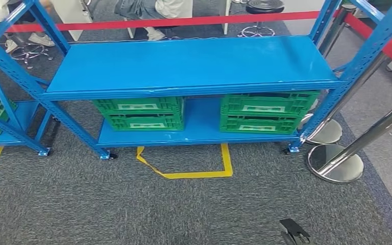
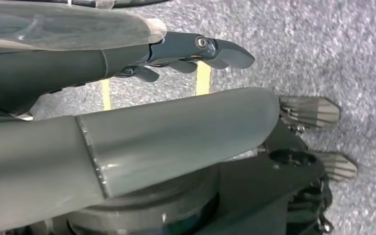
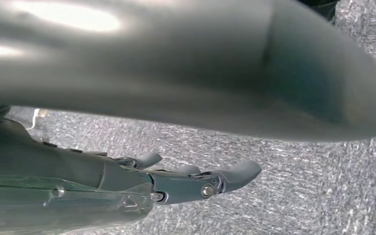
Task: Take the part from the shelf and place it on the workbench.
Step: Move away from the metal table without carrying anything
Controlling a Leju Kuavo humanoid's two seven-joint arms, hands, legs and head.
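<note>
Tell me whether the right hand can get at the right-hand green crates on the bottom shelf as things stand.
Probably not yet. The right hand hangs low over the carpet, holding nothing. The green crates sit tucked under the blue shelf board, across open floor.

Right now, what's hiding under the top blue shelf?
Four green crates sit on the lower shelf, two at each end. The top shelf covers their open tops, so what is inside them cannot be seen.
</note>
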